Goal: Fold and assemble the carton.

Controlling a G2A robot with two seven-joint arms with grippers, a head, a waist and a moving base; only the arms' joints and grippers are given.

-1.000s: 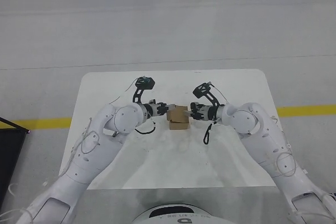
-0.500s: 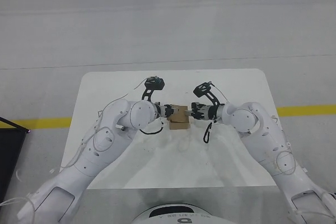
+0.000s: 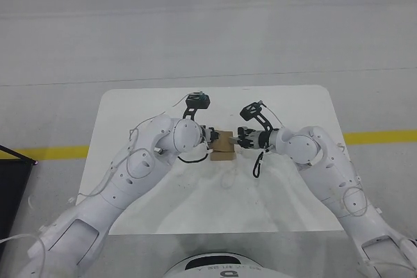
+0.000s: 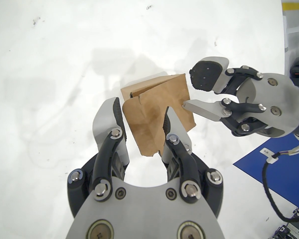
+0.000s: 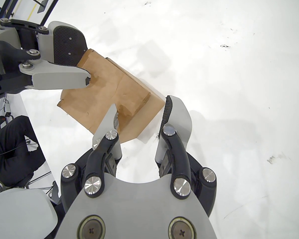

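Brown carton sat half-folded on the white table, about mid-width and a little toward the far side, with one gripper at each end. Left gripper at the carton's left end: fingers parted, straddling a raised flap that stood between the pads. One finger overlapped the flap's edge; no clench seen. Right gripper at the opposite end: fingers likewise spread, the carton's near corner lying in the gap. One fingertip lay over the top panel, the other just beside the corner. Seen from the left wrist, one right fingertip touched the edge of the carton's side panel, and the padded one hung apart near the upper corner. Top not closed flat: the loose panel sat tilted, with a small dark gap under it at the far edge. Sight of the carton was partly blocked in each wrist view by that arm's own fingers, and from above both grippers covered its ends. Around it were small dark scuffs scattered on the table. A black cable looped below the right wrist and a second cable below the left. Off the table were a yellow floor line, a black frame at the left edge, and a blue surface behind the right arm.
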